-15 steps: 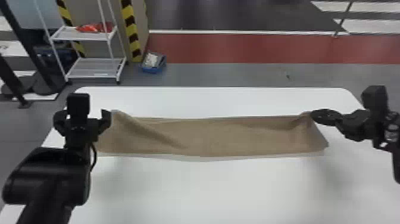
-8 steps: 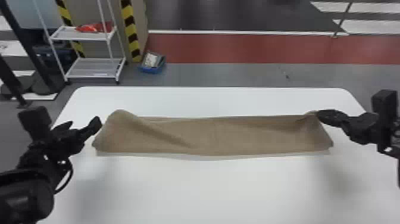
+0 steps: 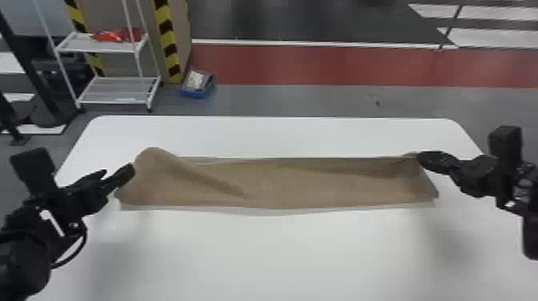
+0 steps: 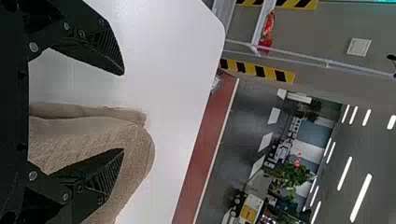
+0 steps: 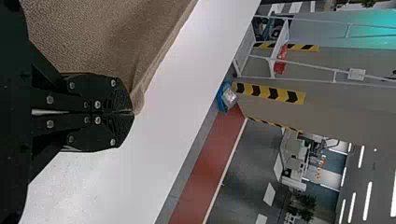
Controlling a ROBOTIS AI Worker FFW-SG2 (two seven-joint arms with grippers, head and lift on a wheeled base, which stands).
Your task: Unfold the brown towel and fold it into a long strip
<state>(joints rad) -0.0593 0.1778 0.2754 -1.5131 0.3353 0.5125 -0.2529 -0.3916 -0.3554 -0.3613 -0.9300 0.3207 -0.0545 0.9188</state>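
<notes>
The brown towel point(image 3: 280, 180) lies as a long band across the white table, with a raised, rounded fold at its left end and a diagonal crease beside it. At that left end stands my left gripper point(image 3: 116, 172), open. In the left wrist view the left gripper point(image 4: 122, 112) has its fingers wide apart, one over the brown towel point(image 4: 133, 144), the other above bare table. My right gripper point(image 3: 422, 156) is at the towel's far right corner. The right wrist view has the right gripper point(image 5: 130, 112) shut on the edge of the brown towel point(image 5: 102, 42).
The white table point(image 3: 280, 248) extends in front of the towel and a narrower strip lies behind it. Beyond the table's back edge stand a white shelf rack point(image 3: 116, 90) and a blue bin point(image 3: 196, 94) on the floor.
My left gripper has swung from upright at the towel's left end to a slant, moving slightly left, then back toward the towel. The right gripper has shifted slightly right with its corner.
</notes>
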